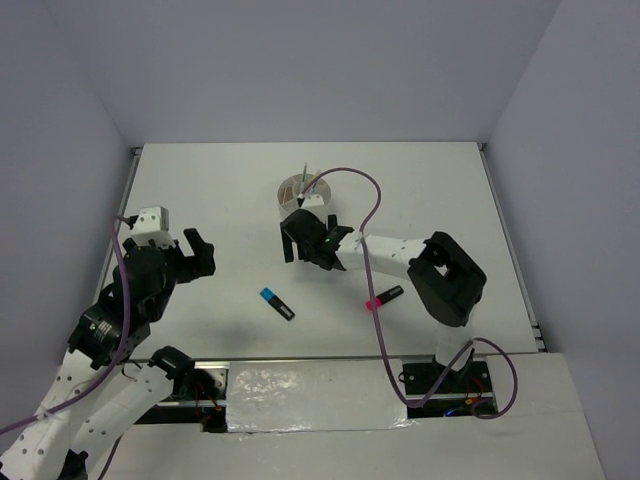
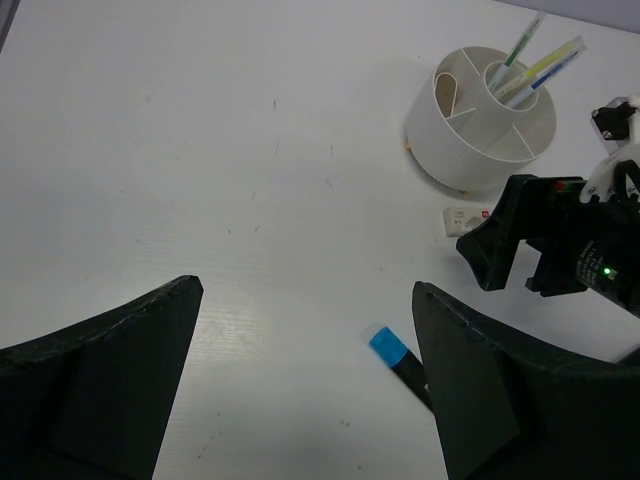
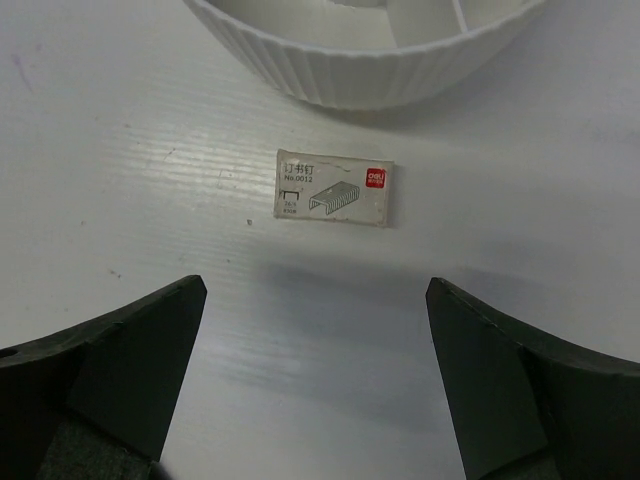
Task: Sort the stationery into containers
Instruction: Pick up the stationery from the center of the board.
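Observation:
The round white organiser cup [image 1: 305, 192] stands at the table's middle back, with thin yellow, green and light-blue pens [image 2: 530, 65] upright in it. A small flat white block with a printed staples label [image 3: 335, 188] lies just in front of the cup's wall [image 3: 370, 70]; it also shows in the left wrist view [image 2: 462, 217]. My right gripper [image 3: 315, 285] is open and empty, hovering just short of this block [image 1: 305, 242]. A blue-and-black highlighter [image 1: 277, 303] lies mid-table, well away from my left gripper. A pink-and-black highlighter [image 1: 384, 296] lies right of it. My left gripper [image 1: 200, 255] is open and empty.
The right arm's purple cable [image 1: 375, 215] loops over the table from the cup area down past the pink highlighter. Grey walls close the table at the back and sides. The right arm's black gripper body [image 2: 560, 240] shows in the left wrist view.

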`<act>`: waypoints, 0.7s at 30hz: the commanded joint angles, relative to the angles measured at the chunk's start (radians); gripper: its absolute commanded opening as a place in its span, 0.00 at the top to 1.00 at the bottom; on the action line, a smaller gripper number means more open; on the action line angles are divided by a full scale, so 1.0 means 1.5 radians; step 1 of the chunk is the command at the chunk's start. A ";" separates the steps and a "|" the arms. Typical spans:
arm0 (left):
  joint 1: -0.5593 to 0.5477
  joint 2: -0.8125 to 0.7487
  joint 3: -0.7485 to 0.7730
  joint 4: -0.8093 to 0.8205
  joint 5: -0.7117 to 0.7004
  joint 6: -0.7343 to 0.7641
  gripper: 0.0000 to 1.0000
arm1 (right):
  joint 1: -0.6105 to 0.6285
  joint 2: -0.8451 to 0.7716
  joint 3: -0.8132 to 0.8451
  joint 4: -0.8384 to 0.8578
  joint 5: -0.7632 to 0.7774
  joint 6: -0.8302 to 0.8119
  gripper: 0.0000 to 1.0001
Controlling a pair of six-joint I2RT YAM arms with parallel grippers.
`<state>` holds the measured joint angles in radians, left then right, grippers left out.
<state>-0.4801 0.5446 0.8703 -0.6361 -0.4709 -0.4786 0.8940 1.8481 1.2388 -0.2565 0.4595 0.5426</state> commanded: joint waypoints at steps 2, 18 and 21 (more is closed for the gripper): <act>-0.006 -0.012 0.011 0.021 0.009 -0.002 0.01 | 0.004 0.030 0.043 0.031 0.061 0.007 0.01; -0.016 -0.026 0.010 0.028 0.021 0.006 0.01 | -0.020 0.120 0.066 0.091 0.080 -0.007 0.10; -0.016 -0.027 0.009 0.030 0.025 0.007 0.01 | -0.025 0.129 0.065 0.096 0.074 -0.009 0.14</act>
<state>-0.5003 0.5179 0.8703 -0.6338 -0.4477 -0.4755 0.8665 2.0232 1.3041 -0.1673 0.5423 0.5308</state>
